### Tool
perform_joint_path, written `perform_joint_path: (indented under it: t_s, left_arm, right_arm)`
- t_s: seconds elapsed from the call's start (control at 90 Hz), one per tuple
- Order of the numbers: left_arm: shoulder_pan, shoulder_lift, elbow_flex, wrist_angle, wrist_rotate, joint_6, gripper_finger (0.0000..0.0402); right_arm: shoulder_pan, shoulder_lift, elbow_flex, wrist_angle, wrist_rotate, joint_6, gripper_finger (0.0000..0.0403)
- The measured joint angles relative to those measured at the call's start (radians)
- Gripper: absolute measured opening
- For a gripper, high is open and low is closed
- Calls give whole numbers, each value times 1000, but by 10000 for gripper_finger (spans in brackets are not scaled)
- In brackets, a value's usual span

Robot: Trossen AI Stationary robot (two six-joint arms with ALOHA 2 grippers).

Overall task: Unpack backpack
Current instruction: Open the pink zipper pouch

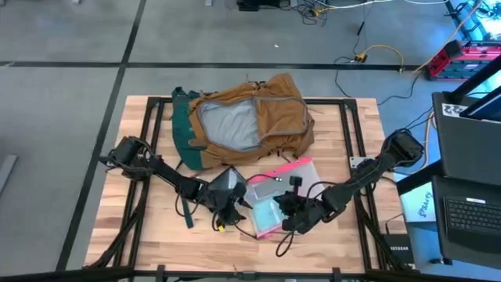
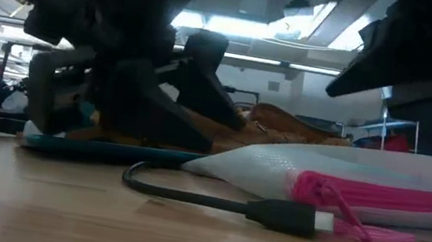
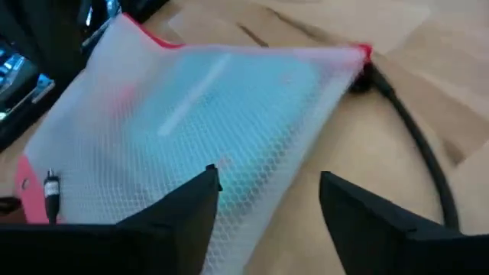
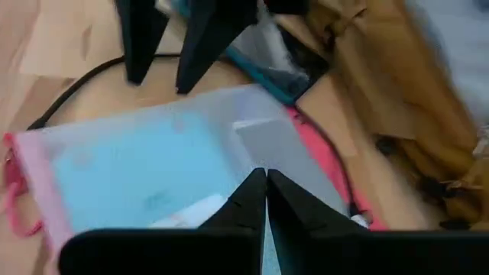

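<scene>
Closest to you lay a cable beside the pouch, right claw pinched empty over it, left claw spread, backpack gaping behind on the counter; clear the pouch aside next.

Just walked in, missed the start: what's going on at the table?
The backpack lies unzipped at the table's far side, grey lining showing. A clear pink-edged zip pouch is already out on the wood in front of it, beside a black cable. Both arms are low over the pouch: the left gripper sits at one edge with jaws open, while the right gripper is over the pouch with jaws closed, apparently not holding it.
</scene>
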Motion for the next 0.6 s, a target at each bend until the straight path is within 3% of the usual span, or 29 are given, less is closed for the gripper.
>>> perform_joint_path:
  t_s: [0.211,0.6]
  left_arm:
    - [3,0,0,28,-9,43,238]
    - [30,153,121,38,1,106,239]
  right_arm:
    - [-1,0,0,39,120,-12,1]
    - [-42,8,0,54,166,-12,1]
